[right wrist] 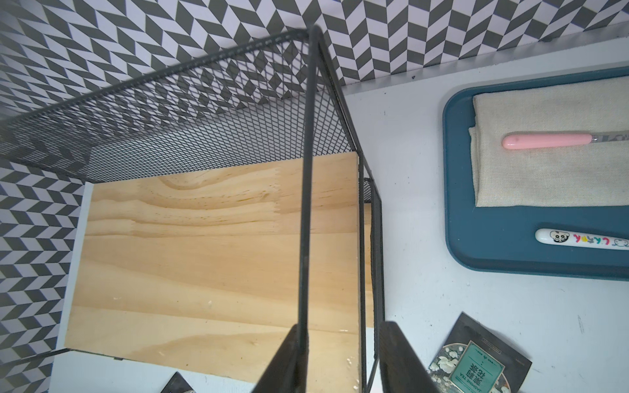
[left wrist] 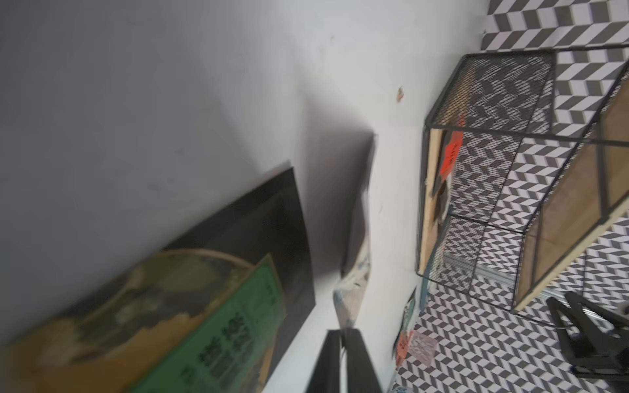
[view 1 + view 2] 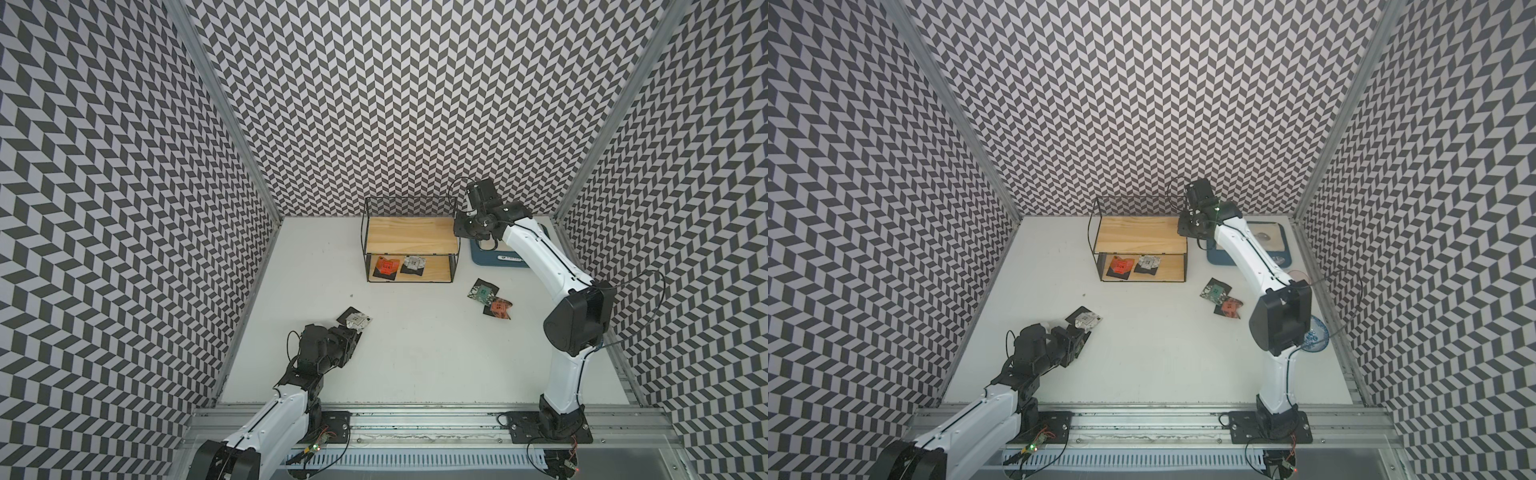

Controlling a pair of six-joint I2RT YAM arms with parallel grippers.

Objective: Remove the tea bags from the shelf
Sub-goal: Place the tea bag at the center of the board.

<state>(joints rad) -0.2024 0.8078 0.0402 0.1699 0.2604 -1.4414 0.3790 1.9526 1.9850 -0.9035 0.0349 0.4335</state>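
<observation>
Orange tea bag [image 3: 385, 266] + white tea bag [image 3: 413, 264] on shelf [image 3: 411, 235], lower board. Prob. light, flat, crinkly foil, slippery; pinch a raised edge.
Right claw [image 1: 343, 360]: jaws part shut on shelf end frame, gripping it.
Left claw [image 3: 358, 330] by silver bag [image 3: 356, 320] on table [image 3: 415, 353]; grip can't tell.
Teal bag [image 1: 476, 367] reads "JASMINE TEA".

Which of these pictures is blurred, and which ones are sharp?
Left wrist view: blurred, the green tea bag near the lens is smeared. Right wrist view: sharp, print on the teal tea bag is legible. Both top views: clear, but the shelf looks small.
</observation>
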